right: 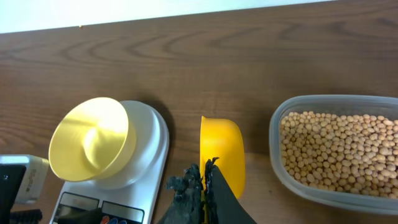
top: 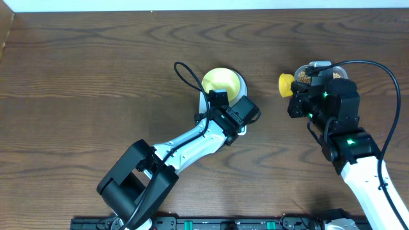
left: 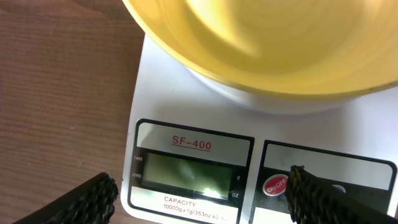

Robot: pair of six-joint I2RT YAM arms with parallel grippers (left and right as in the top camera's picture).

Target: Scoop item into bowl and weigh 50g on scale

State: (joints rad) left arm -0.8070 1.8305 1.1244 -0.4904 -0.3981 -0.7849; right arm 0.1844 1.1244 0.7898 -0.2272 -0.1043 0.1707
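Note:
The pale-yellow bowl (top: 222,82) sits empty on the white scale (left: 186,106); both also show in the right wrist view, bowl (right: 92,138) and scale (right: 152,149). The scale's display (left: 186,174) looks blank. My left gripper (left: 199,196) is open, its fingers hovering over the scale's front edge on either side of the display. My right gripper (right: 204,180) is shut on the handle of the yellow scoop (right: 221,152), held on edge between the scale and the clear container (right: 339,152) of tan beans (right: 342,146). No beans show in the scoop.
The clear container (top: 319,73) stands at the back right, partly hidden under my right arm. The scoop head (top: 286,84) is just left of it. Wooden tabletop lies to the left and front.

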